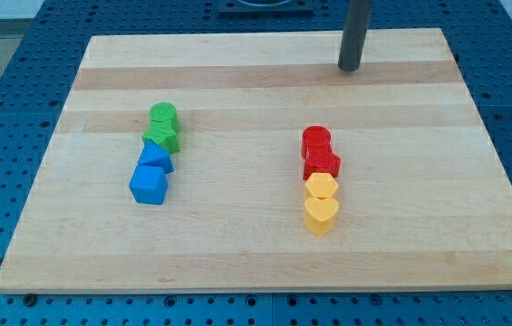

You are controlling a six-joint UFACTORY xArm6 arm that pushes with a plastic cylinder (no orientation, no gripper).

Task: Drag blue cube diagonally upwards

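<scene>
The blue cube (149,185) lies on the wooden board (265,244) at the view's left, at the bottom of a short column. Just above it and touching is a second blue block (156,158) of unclear shape. Above that sit a green star-like block (162,137) and a green cylinder-like block (163,115). My tip (349,69) is at the view's top, right of centre, far up and to the right of the blue cube and touching no block.
At the view's right of centre stands another column: a red cylinder-like block (316,140), a red star-like block (322,164), a yellow hexagonal block (322,187) and a yellow heart-shaped block (321,215). Blue perforated table surrounds the board.
</scene>
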